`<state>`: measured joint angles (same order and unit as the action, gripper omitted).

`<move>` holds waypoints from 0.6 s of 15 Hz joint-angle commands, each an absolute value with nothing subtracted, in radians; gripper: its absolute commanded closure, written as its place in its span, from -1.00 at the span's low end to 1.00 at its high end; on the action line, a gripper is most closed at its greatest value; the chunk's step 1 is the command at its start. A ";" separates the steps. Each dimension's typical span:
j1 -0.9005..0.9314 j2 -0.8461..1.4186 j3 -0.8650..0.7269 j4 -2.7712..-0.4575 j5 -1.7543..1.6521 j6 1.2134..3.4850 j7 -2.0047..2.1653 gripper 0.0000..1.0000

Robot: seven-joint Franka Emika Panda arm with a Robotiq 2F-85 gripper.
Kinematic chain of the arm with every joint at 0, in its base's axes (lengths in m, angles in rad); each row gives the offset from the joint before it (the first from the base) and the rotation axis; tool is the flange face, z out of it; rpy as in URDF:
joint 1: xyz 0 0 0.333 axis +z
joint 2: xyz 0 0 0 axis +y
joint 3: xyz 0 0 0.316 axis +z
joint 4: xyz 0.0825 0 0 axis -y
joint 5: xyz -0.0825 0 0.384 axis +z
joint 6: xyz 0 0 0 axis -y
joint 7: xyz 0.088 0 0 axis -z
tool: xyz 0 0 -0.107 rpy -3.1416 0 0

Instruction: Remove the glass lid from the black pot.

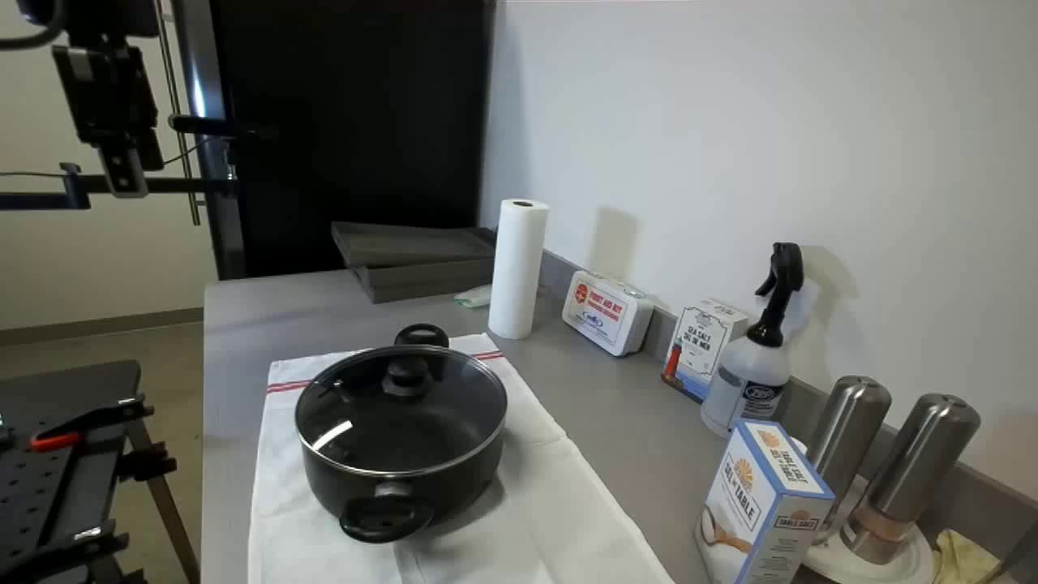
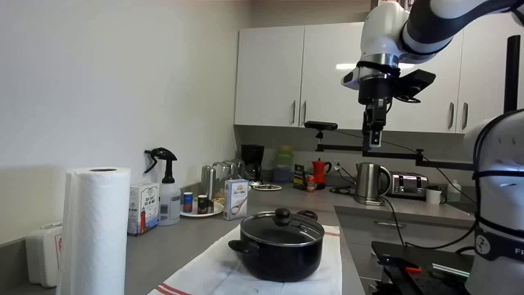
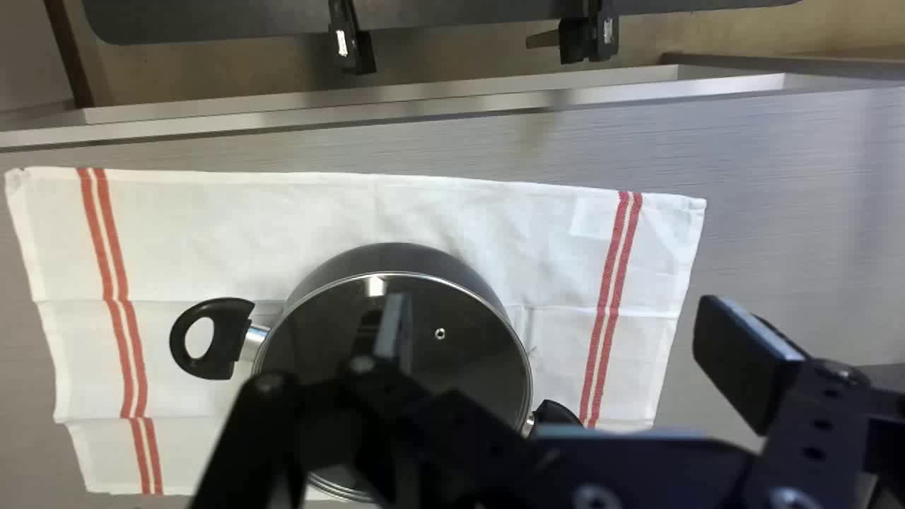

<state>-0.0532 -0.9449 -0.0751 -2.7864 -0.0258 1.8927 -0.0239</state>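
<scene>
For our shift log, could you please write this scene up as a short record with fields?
Cookware: black pot, on a white towel with red stripes
Cover: glass lid, seated on the pot, black knob on top
Gripper: open, in the air, apart from the lid
Some other items: paper roll, spray bottle, sea salt box, first aid kit
Task status: lid not yet removed

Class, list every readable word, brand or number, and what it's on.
"FIRST AID KIT": white case
"SEA SALT", "SEL DE MER": sea salt box
"TABLE SALT", "SEL de TABLE": table salt box
"ZEP", probably: spray bottle
"FR", cut off: robot arm
No number readable; other print too small or blurred.
</scene>
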 commanded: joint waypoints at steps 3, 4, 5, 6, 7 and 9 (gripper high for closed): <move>-0.057 -0.938 -0.072 -2.794 -0.023 1.890 -0.027 -1.00; -0.057 -0.937 -0.072 -2.794 -0.023 1.890 -0.027 -1.00; -0.057 -0.936 -0.072 -2.794 -0.023 1.891 -0.027 -1.00; -0.057 -0.936 -0.072 -2.794 -0.023 1.891 -0.027 -1.00; -0.057 -0.936 -0.072 -2.794 -0.023 1.891 -0.027 -1.00; -0.057 -0.936 -0.072 -2.794 -0.023 1.891 -0.027 -1.00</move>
<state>-0.0531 -0.9363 -0.0751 -2.7958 -0.0258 1.8926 -0.0239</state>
